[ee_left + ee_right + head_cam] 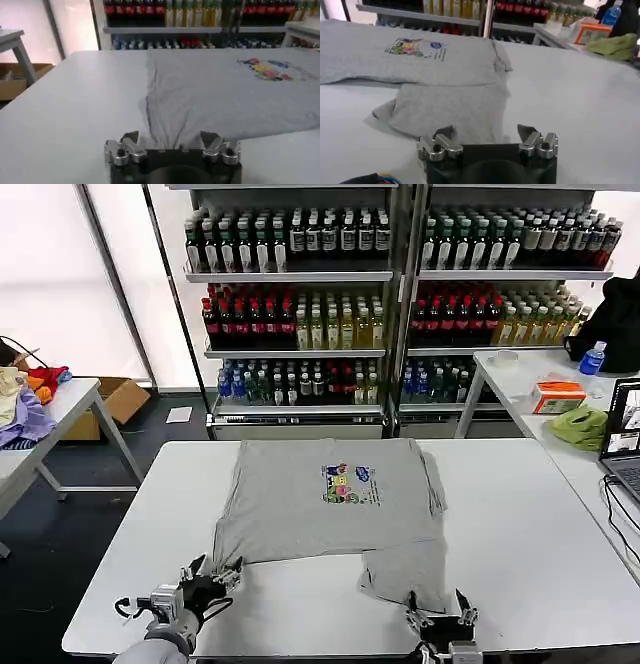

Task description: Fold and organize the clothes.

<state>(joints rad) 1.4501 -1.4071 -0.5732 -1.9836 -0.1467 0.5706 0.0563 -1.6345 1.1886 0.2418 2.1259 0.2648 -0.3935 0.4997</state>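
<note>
Head view showed the grey shirt spread mid-tabletop, its hem toward the near edge. There, left gripper and right gripper stood wide-jawed, holding nothing.

Bottle-filled shelves span the top of the frame behind the white desk. At upper right, a side desk carries a lime-green cloth bundle, an orange box and a laptop. At left, a heap of coloured fabrics lies on another desk, near a cardboard box on the floor.

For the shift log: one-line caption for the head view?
Grey shirt spread on white table; left gripper and right gripper open at its near hem.
</note>
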